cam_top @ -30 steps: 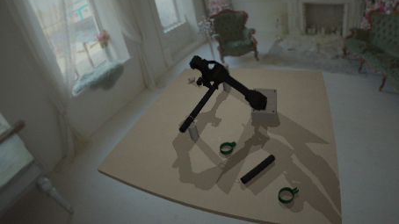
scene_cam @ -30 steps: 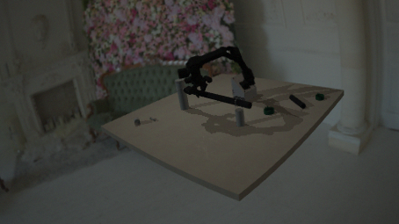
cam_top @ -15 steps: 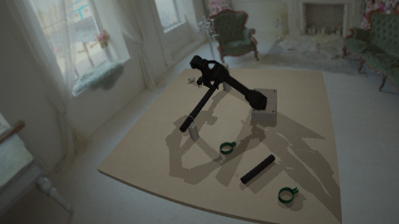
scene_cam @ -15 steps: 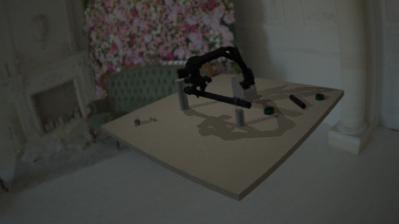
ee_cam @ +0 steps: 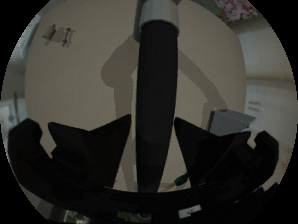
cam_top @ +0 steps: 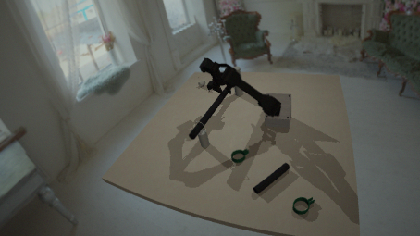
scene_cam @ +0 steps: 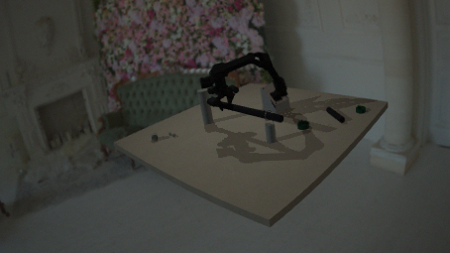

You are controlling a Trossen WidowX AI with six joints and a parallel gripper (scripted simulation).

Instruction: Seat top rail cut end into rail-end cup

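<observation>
- One black cylindrical rail (cam_top: 210,112) (scene_cam: 253,112) (ee_cam: 157,90), long, raised above the surface (cam_top: 153,172) (scene_cam: 223,180) (ee_cam: 75,90); centre left of the top frame, middle of the exterior frame.
- One pale grey cup-shaped fitting (ee_cam: 159,15), top edge of the wrist frame; the rail's end runs into its mouth. Full depth of seating cannot be told.
- One end effector (cam_top: 227,89) (scene_cam: 226,102) (ee_cam: 153,119), black; fingers spread, one on either side of the rail, a gap showing beside each fingertip in the wrist frame; pinching nothing.
- One black jointed arm (cam_top: 252,90) (scene_cam: 238,63), arched over the surface, upper middle of the top frame.
- One tall grey round post (cam_top: 239,90) (scene_cam: 205,111), upright, near the rail's far end in the top frame.
- One shorter grey round post (cam_top: 203,139) (scene_cam: 270,133), upright, below the rail's other end.
- One grey box (cam_top: 278,121) (ee_cam: 227,123), below the arm's right end in the top frame.
- One short black cylindrical rod (cam_top: 271,178) (scene_cam: 335,114), lying loose, lower middle of the top frame.
- Two dark green rings with tabs: a first ring (cam_top: 232,156) (scene_cam: 303,125), upper left of the rod in the top frame; a second ring (cam_top: 294,205) (scene_cam: 361,109), lower right of it.
- Two small grey pieces, upper left of the wrist frame: a stubby piece (scene_cam: 155,138) (ee_cam: 49,32) and a slimmer piece (scene_cam: 172,134) (ee_cam: 66,37), apart.
</observation>
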